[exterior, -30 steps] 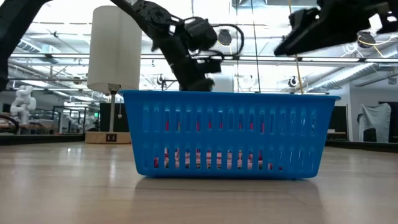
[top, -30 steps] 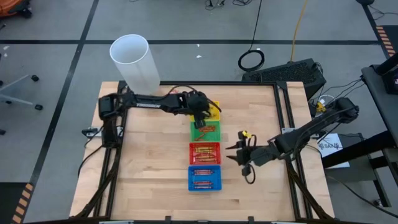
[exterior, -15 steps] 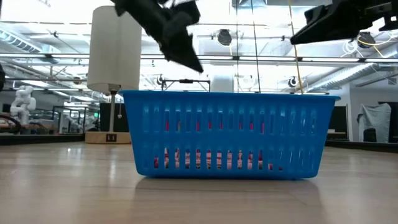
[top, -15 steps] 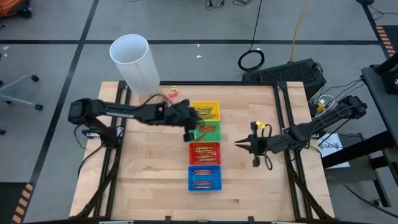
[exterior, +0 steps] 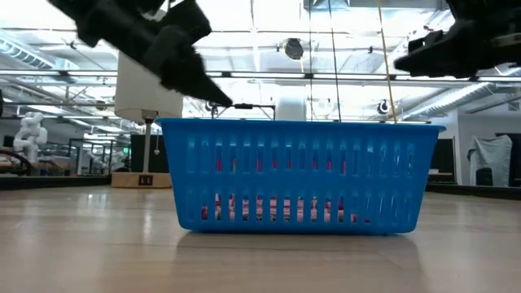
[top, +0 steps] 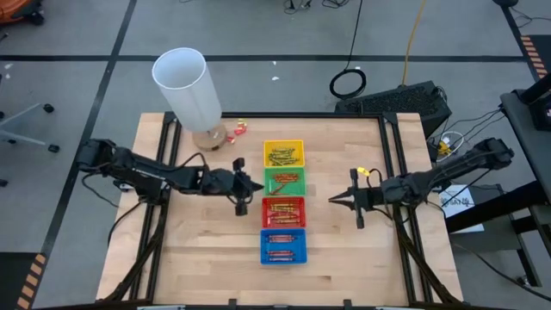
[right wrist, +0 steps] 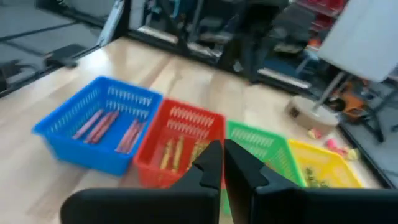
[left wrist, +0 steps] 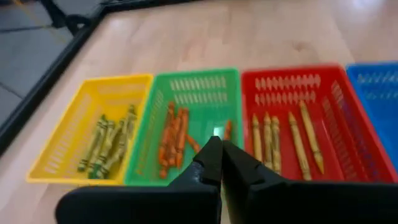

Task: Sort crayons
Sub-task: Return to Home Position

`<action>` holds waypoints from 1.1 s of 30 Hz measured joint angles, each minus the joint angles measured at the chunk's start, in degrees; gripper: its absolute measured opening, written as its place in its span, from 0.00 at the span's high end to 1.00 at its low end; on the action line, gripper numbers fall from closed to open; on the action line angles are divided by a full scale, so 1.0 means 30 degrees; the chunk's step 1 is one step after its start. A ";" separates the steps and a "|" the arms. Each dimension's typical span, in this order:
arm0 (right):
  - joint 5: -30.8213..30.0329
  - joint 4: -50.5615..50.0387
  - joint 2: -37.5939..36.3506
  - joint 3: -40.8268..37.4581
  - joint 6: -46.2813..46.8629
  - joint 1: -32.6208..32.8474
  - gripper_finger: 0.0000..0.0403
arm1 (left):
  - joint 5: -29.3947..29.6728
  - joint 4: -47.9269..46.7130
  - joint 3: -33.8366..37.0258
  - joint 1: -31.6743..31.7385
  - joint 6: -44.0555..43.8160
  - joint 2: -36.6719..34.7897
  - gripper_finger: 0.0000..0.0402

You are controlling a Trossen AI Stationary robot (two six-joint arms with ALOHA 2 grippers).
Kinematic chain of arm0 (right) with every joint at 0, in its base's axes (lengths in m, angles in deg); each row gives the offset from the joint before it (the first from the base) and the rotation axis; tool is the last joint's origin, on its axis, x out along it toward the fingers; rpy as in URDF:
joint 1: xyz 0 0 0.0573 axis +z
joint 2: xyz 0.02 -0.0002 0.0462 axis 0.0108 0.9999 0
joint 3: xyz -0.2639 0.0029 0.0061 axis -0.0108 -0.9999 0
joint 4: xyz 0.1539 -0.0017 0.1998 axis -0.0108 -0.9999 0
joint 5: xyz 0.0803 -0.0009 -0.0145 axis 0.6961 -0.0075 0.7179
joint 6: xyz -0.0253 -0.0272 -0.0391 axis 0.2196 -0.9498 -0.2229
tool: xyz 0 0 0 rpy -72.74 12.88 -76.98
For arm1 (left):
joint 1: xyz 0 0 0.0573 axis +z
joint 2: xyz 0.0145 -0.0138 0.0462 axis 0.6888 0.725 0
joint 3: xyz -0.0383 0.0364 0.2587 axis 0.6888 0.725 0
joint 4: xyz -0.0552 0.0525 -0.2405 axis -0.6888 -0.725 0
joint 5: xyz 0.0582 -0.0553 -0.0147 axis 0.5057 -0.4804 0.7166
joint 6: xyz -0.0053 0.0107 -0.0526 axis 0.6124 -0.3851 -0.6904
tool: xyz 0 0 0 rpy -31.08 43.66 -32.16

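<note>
High view: mid-table, a column far to near of yellow plastic mesh tray (top: 282,145), green mesh tray (top: 284,172), red mesh tray (top: 283,201) and blue mesh tray (top: 282,235). Thin wax crayons (top: 282,212) lie in all four trays, long axes left-right. Left gripper (top: 250,187) is just left of the green mesh tray. Right gripper (top: 332,200) is well right of the red mesh tray.

Low view: the blue mesh tray is nearest, crayons showing through its slots.

Wrist views: both claws pressed together, empty.

crayons (left wrist: 175,134) | lying flat, grouped by colour (olive, orange, yellow, reddish) | inside trays (left wrist: 194,73)
</note>
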 joint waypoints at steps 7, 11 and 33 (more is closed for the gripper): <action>0.0853 0.3165 -0.0485 -0.2644 0.0696 -0.0971 1.00 | -0.0066 0.4313 0.2899 -0.0151 0.0296 -0.0232 0.98; 0.0976 0.3667 -0.0622 -0.3301 0.1014 -0.1281 1.00 | -0.0066 0.5594 0.3730 -0.0448 0.0254 -0.0268 0.98; 0.1009 0.4274 -0.1359 -0.5223 0.2012 -0.2196 1.00 | 0.1063 0.7362 0.7371 -0.1282 -0.0666 -0.3086 0.98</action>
